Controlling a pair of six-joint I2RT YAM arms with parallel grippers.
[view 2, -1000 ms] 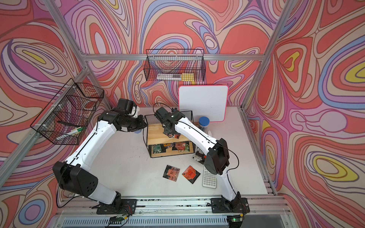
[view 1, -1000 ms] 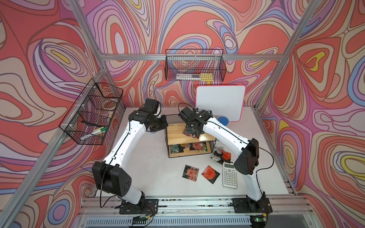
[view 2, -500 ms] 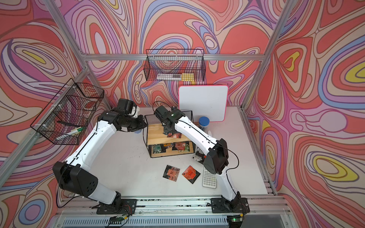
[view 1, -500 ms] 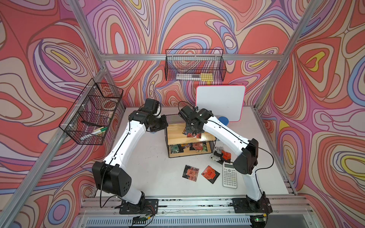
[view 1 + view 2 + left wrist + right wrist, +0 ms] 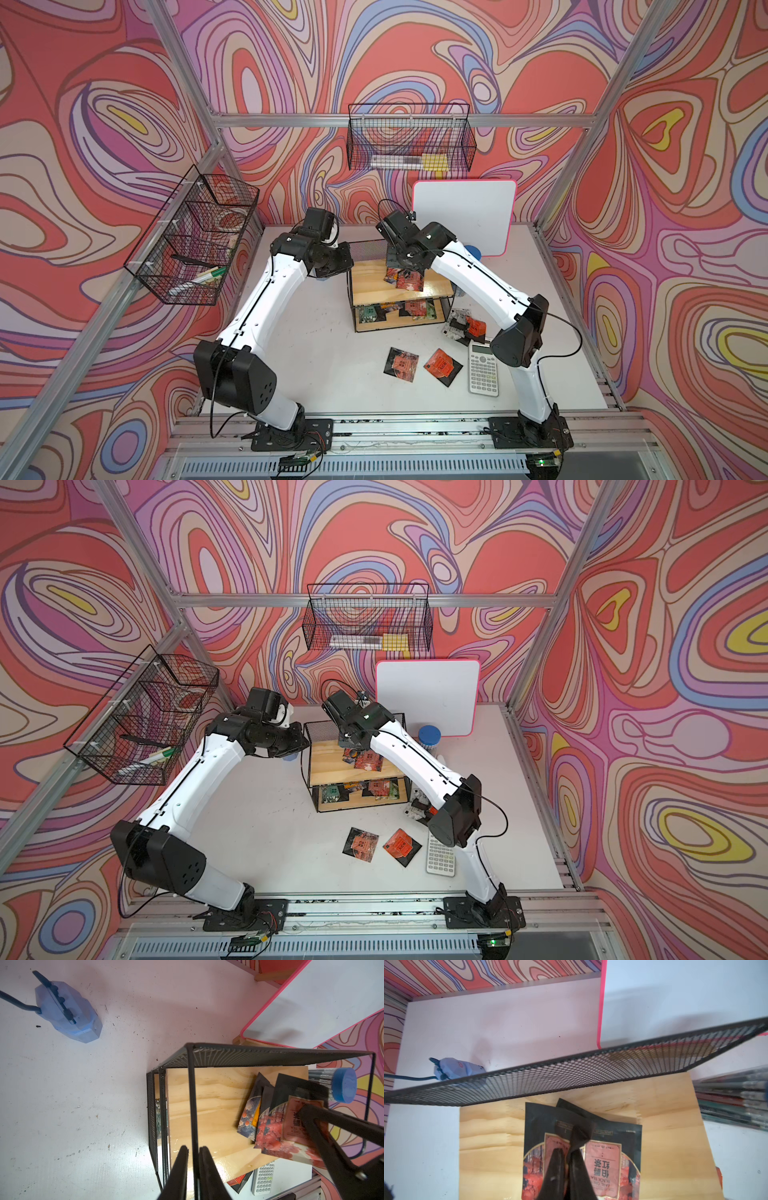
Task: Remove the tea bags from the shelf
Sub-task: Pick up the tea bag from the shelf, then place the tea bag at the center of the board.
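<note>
The shelf [image 5: 374,286] [image 5: 332,762] stands mid-table, a black wire rack with two wooden boards. My left gripper [image 5: 193,1148] is shut on an upright wire of its frame at the left side [image 5: 347,266]. A few black-and-red tea bags [image 5: 409,279] [image 5: 270,1132] lie overlapping on the top board. My right gripper [image 5: 566,1150] is shut on the uppermost tea bag [image 5: 604,1159], whose foil puckers between the fingers. Several more tea bags [image 5: 415,309] lie on the lower board. Two tea bags [image 5: 402,363] [image 5: 442,366] lie on the table in front, and a small heap [image 5: 463,326] sits right of the shelf.
A white calculator [image 5: 483,370] lies by the right arm's elbow. A whiteboard [image 5: 463,216] leans at the back with a blue-capped tube [image 5: 342,1084] in front of it. A blue object with a cable [image 5: 66,1014] lies left of the shelf. Wire baskets [image 5: 191,241] [image 5: 411,143] hang on the walls.
My right gripper has closed on the top tea bag on the upper board. The left gripper has kept its hold on the shelf frame.
</note>
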